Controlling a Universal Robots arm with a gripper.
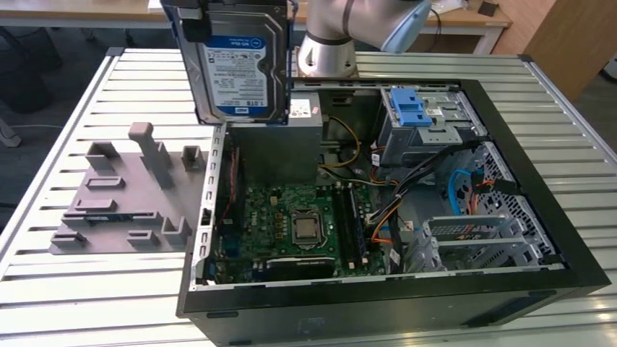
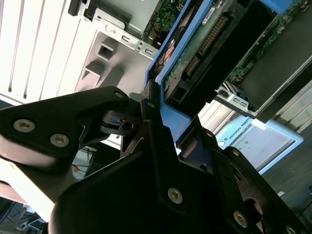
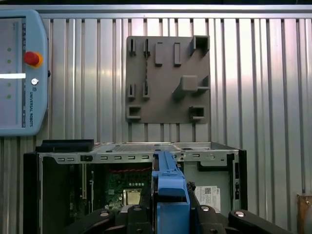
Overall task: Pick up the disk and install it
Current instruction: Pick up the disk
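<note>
The disk (image 1: 241, 69) hangs upright in the air above the back left corner of the open computer case (image 1: 540, 217) in the exterior view, its blue-and-white label facing the camera. My gripper (image 1: 236, 9) is shut on its upper end, with black fingers (image 1: 198, 25) on its sides. In the second wrist view the gripper (image 2: 156, 114) clamps the disk's blue rail, and the disk's green circuit board (image 2: 195, 53) shows beyond it. In the first wrist view the blue rail (image 3: 169, 187) stands between the gripper's fingers (image 3: 105, 217), over the case.
Inside the case are a silver drive cage with a blue latch (image 1: 415, 108), a grey metal box with a white sticker (image 1: 289, 137) and the motherboard (image 1: 289, 217). A grey fixture plate (image 1: 115, 195) lies at the exterior view's left. A teach pendant (image 3: 19, 73) rests on the slatted table (image 1: 87, 289).
</note>
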